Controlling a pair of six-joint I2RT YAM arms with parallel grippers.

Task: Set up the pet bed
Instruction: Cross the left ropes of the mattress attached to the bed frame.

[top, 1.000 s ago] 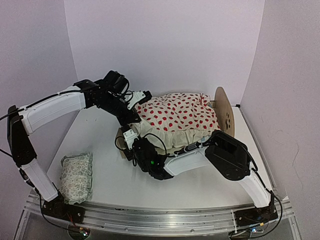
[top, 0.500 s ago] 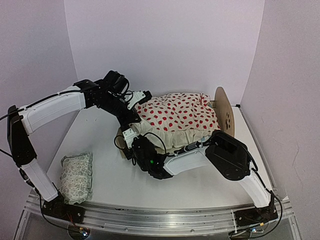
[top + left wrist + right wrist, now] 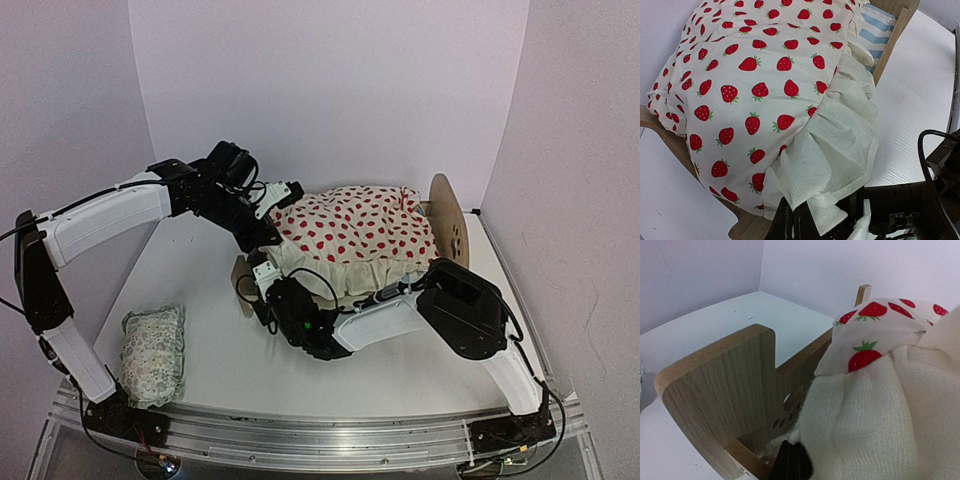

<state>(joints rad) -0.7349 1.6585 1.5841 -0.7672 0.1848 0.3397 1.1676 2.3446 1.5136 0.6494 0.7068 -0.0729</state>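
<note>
Two sets of fingers work at the foot end of the bed [image 3: 449, 215], which sits toward the back of the bench [image 3: 230, 370], right of the middle, its round headboard [image 3: 452, 205] facing the right wall. A strawberry-print blanket [image 3: 355, 232] is heaped over nearly all of it, the cream ruffle spilling over the near side. A strip of striped mattress [image 3: 875, 25] peeks out up by the headboard.

The left fingers [image 3: 786, 226] are pressed together at the blanket's near foot corner, with the ruffle draped against them. I cannot tell if any cloth is caught between them. The right fingers [image 3: 790, 467] are also together, low inside the footboard [image 3: 725, 390] and tucked under the ruffle's edge. Whether they pinch it is hidden.

A small pillow [image 3: 155, 350] lies well apart, at the near left of the bench.
</note>
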